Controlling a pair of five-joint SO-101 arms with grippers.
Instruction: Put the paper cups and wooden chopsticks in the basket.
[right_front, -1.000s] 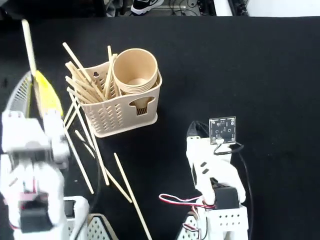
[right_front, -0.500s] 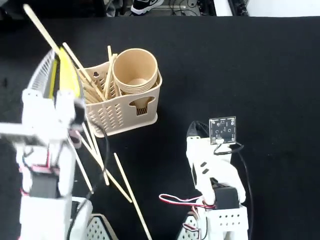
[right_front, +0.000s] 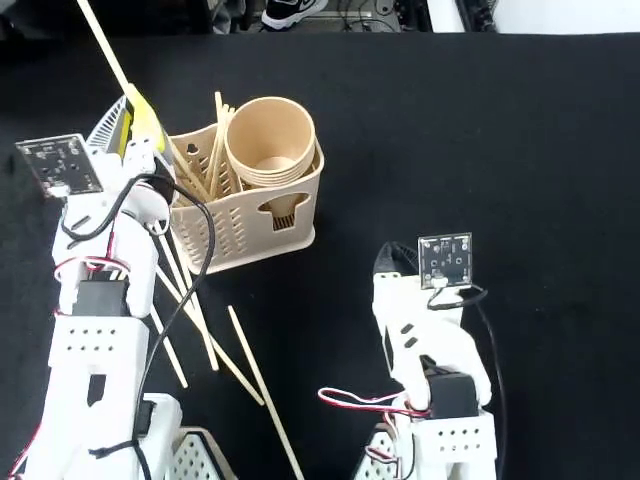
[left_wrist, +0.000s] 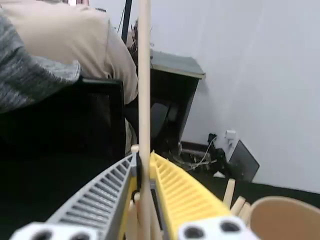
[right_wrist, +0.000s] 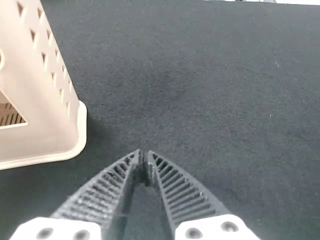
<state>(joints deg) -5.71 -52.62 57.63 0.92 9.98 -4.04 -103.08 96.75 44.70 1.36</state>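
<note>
Pinching one wooden chopstick, the left gripper sits at the far-left corner of the basket, beside its rim. The stick passes between the grey and yellow fingers and pokes out well past their tips, slanting up and away from the basket. The left wrist view has the same stick clamped in the gripper.

Left arm is raised and stretched forward over loose chopsticks lying on the black table.

Paper cups, nested, stand in the basket's right half; a bundle of chopsticks leans in the left half.

Right gripper is pressed together and empty, low over the table, near the basket's wall but apart from it. Right arm is folded back.
</note>
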